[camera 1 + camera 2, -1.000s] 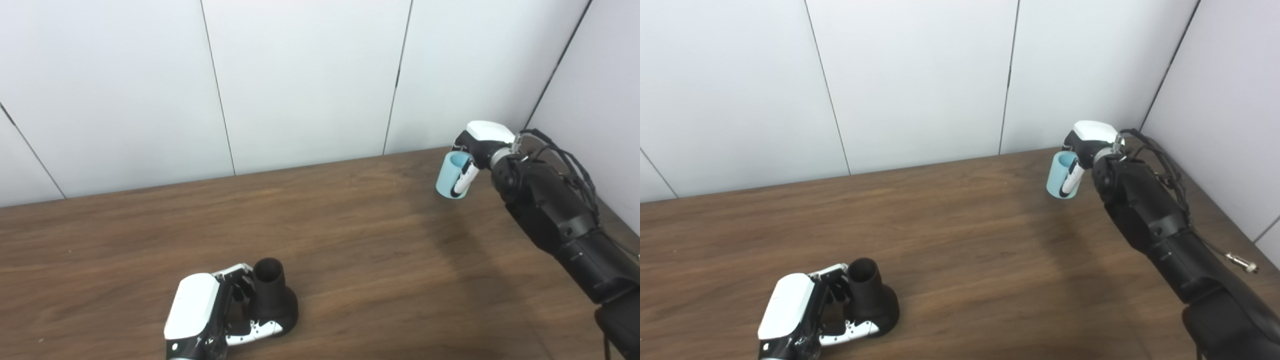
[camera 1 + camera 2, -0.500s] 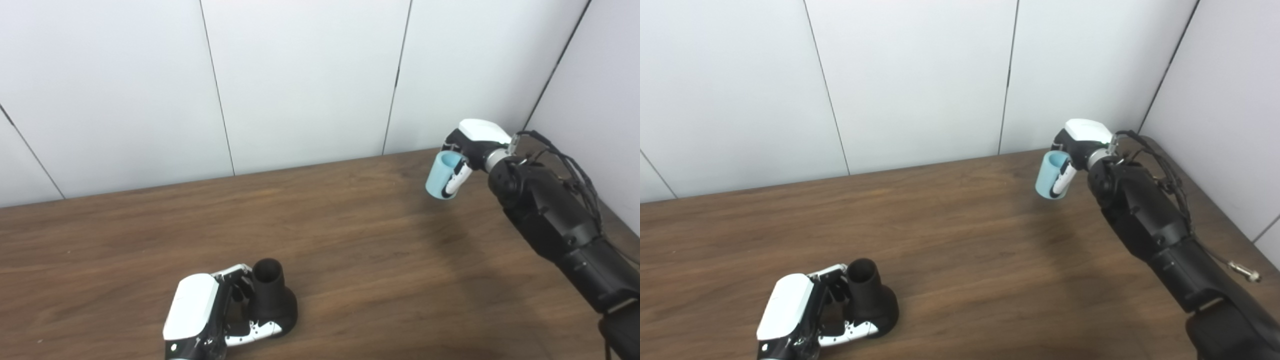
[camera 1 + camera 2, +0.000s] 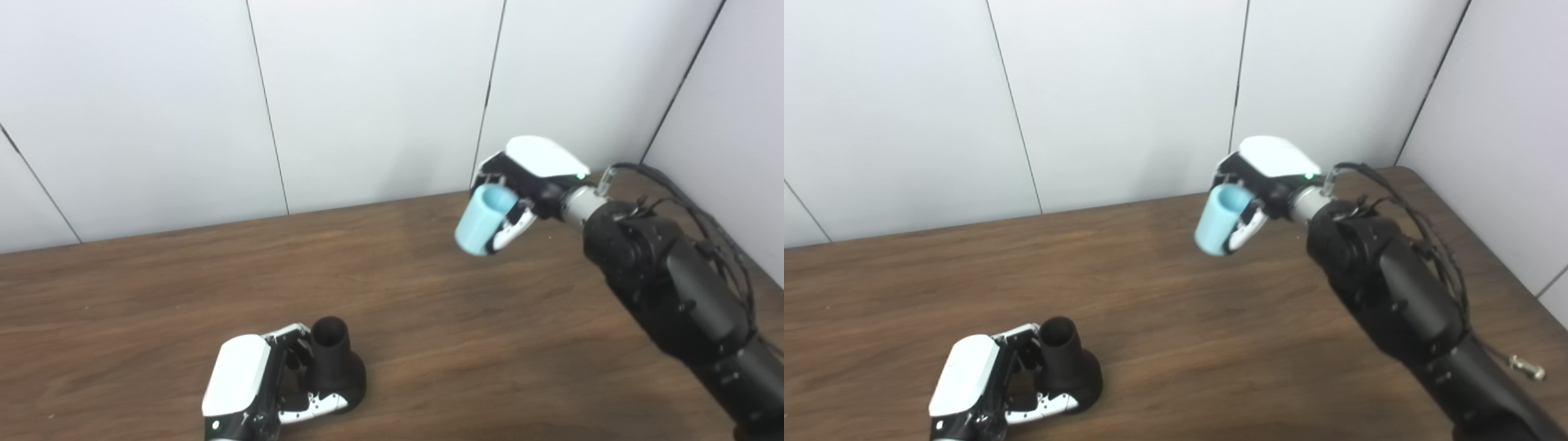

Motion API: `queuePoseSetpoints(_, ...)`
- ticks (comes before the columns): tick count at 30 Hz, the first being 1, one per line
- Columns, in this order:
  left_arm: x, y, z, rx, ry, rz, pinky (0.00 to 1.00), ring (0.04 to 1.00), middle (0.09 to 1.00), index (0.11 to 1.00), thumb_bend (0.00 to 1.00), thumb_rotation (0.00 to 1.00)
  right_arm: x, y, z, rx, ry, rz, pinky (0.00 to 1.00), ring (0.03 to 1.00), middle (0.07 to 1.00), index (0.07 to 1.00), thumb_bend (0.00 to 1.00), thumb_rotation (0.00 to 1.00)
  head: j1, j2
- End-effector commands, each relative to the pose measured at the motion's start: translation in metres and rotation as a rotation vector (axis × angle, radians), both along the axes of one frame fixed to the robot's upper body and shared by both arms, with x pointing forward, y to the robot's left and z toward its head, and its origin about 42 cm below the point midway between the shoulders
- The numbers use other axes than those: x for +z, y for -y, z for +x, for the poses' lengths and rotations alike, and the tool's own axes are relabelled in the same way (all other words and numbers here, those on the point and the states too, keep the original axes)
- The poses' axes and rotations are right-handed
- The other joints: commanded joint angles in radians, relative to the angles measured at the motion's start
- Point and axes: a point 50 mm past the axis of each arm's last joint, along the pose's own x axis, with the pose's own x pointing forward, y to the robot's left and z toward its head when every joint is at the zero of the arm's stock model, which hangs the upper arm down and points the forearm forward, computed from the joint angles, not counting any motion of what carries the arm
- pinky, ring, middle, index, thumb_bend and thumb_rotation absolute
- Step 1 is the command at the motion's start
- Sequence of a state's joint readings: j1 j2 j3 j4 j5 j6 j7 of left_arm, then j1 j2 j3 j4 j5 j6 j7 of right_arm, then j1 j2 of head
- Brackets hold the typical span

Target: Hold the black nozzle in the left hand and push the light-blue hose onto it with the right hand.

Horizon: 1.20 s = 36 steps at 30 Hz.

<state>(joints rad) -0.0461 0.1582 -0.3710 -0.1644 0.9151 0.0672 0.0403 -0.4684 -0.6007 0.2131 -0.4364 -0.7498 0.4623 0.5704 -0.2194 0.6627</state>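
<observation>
Black plastic nozzle sits clasped in the left robot hand, lower left; the right robot hand grips the light-blue hose piece upper right, well apart, joining undone.

It looked like a lab or test cell: plain white wall panels with thin dark seams closed in a bare wood-grain counter, meeting in a corner at the upper right of the frame.
</observation>
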Motion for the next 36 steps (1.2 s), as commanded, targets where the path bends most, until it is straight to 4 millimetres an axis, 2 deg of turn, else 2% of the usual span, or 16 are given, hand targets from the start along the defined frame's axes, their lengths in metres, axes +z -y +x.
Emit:
queuePoseSetpoints(1, -0.005, 0.001, -0.004, -0.002, -0.017, 0.039, 0.39, 0.457, 0.463, 0.516, 0.50, 0.00, 0.018, -0.009, -0.011, 0.030, 0.065, 0.027, 0.41, 0.396, 0.514, 0.488, 0.52, 0.00, 0.009, 0.003)
queuePoseSetpoints(8, -0.005, 0.007, -0.008, 0.005, -0.030, 0.034, 0.38, 0.441, 0.456, 0.521, 0.50, 0.00, 0.014, -0.041, -0.039, 0.134, 0.077, 0.146, 0.36, 0.378, 0.512, 0.501, 0.52, 0.00, 0.057, 0.012)
queuePoseSetpoints(16, -0.004, 0.015, -0.011, 0.008, -0.028, 0.045, 0.36, 0.431, 0.444, 0.525, 0.50, 0.00, 0.017, -0.050, -0.062, 0.208, 0.123, 0.239, 0.34, 0.357, 0.492, 0.545, 0.51, 0.00, 0.126, 0.026)
queuePoseSetpoints(22, -0.004, 0.024, -0.015, 0.007, -0.042, 0.053, 0.40, 0.458, 0.451, 0.522, 0.50, 0.00, 0.020, -0.051, -0.071, 0.237, 0.179, 0.330, 0.33, 0.367, 0.495, 0.526, 0.51, 0.00, 0.174, 0.032)
queuePoseSetpoints(26, -0.004, 0.028, -0.015, 0.012, -0.038, 0.052, 0.43, 0.464, 0.453, 0.521, 0.50, 0.00, 0.022, -0.054, -0.076, 0.256, 0.190, 0.350, 0.33, 0.374, 0.498, 0.524, 0.51, 0.00, 0.181, 0.034)
queuePoseSetpoints(36, -0.001, 0.035, -0.015, 0.018, -0.040, 0.052, 0.39, 0.450, 0.450, 0.523, 0.50, 0.00, 0.016, -0.062, -0.077, 0.275, 0.157, 0.373, 0.31, 0.358, 0.493, 0.547, 0.51, 0.00, 0.190, 0.040)
